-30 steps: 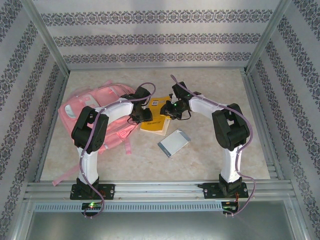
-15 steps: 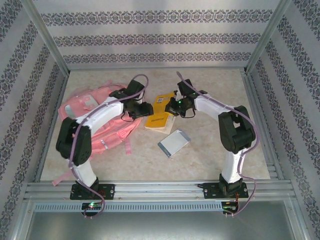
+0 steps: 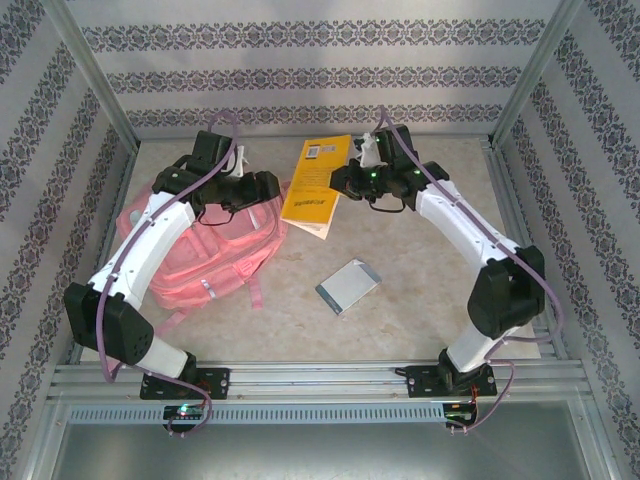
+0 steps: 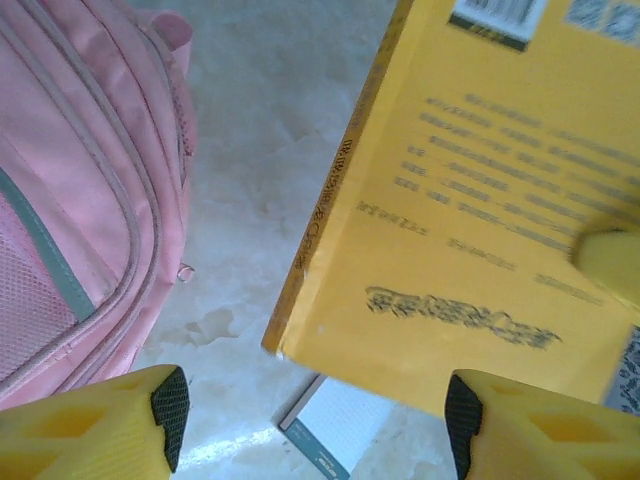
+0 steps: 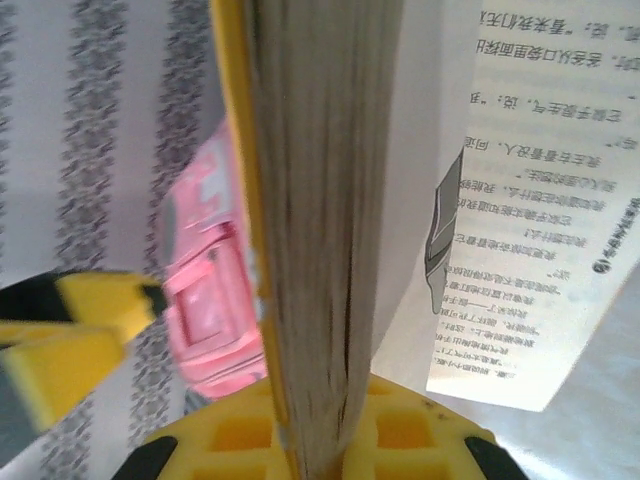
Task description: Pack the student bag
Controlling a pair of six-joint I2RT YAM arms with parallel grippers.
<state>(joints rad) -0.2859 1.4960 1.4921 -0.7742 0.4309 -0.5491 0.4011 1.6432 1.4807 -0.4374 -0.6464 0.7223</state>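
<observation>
right gripper (image 3: 343,183) pinches yellow book (image 3: 315,180) — wrist view bares its pages (image 5: 310,200); left gripper (image 4: 312,425) wide, empty.

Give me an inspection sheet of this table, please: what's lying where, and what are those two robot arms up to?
Surface: pale marbled tabletop.
Job's things: pink backpack lying on the left side, under the left arm; yellow book held up off the table, one page hanging loose.
Clutter: small grey notebook lying flat by itself near the middle.
Grippers: left gripper open and empty, between backpack and book; right gripper shut on the book's edge.
Cables: lilac cables running along both arms, looping free near the wrists.
Surroundings: patterned wall panels on three sides; metal frame along the near edge.
</observation>
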